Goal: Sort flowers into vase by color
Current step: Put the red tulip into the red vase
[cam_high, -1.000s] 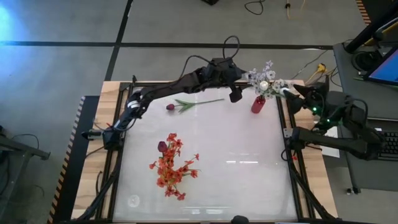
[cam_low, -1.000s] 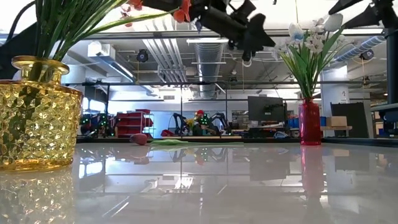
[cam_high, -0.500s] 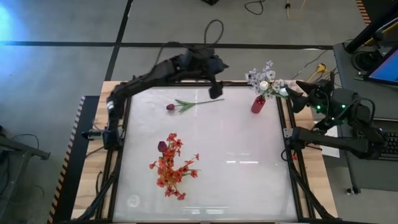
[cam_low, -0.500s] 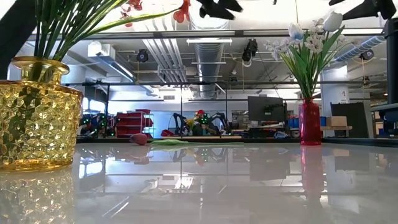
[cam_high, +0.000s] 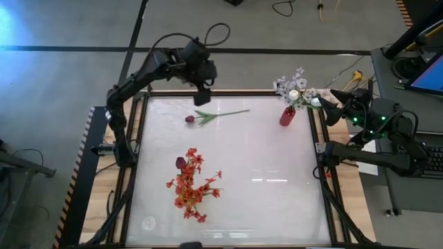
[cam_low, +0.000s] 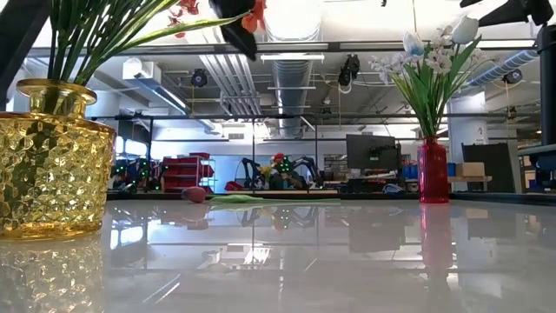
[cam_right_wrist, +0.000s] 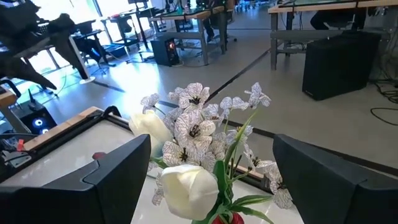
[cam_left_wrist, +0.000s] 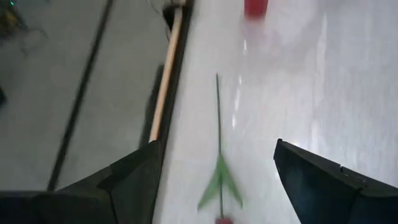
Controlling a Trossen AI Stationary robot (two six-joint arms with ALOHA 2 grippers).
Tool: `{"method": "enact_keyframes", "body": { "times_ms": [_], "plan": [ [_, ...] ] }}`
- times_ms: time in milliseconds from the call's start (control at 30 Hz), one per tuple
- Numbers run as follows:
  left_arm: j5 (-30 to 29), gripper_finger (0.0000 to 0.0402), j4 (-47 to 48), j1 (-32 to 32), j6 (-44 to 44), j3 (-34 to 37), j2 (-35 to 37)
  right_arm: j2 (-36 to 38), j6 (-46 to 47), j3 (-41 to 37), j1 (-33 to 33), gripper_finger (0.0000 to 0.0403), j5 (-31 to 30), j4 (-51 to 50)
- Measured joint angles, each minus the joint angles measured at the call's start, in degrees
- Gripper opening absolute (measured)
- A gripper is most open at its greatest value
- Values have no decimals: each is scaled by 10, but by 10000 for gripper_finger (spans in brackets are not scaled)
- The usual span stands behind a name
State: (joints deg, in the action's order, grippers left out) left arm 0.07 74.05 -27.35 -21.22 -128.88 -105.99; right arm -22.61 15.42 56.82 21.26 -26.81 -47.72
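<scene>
Maroon tulip (cam_high: 190, 119) lies below the left hand (cam_high: 203, 97), spread wide and holding nothing

Overhead, table-level and 2 wrist views share the red vase (cam_high: 286, 115).

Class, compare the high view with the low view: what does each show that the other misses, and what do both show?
Only the high view shows the whole right tool beside the white flowers, and the whole left tool above the table's far edge. Only the low view shows the yellow glass vase and the room behind. Both show the red vase and the lone maroon tulip lying flat.
</scene>
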Motion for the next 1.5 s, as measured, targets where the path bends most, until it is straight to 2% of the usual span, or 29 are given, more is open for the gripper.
{"method": "enact_keyframes", "body": {
  "times_ms": [100,300,533,733,1167,1500],
  "plan": [
    [20,295,19,-29,-24,1,-6,0,-1,0,0,329,0,0],
    [90,295,-38,-60,-40,4,-45,-1,-19,1,0,329,3,23],
    [95,295,-12,-56,-68,4,-111,-10,-51,2,0,329,22,73],
    [96,295,25,-53,-68,4,-130,-50,-87,5,0,329,35,107],
    [95,295,-6,-16,13,0,-50,-190,-152,138,0,329,28,98],
    [96,295,-22,33,31,3,7,-256,-180,207,0,329,29,73]
  ]
}}
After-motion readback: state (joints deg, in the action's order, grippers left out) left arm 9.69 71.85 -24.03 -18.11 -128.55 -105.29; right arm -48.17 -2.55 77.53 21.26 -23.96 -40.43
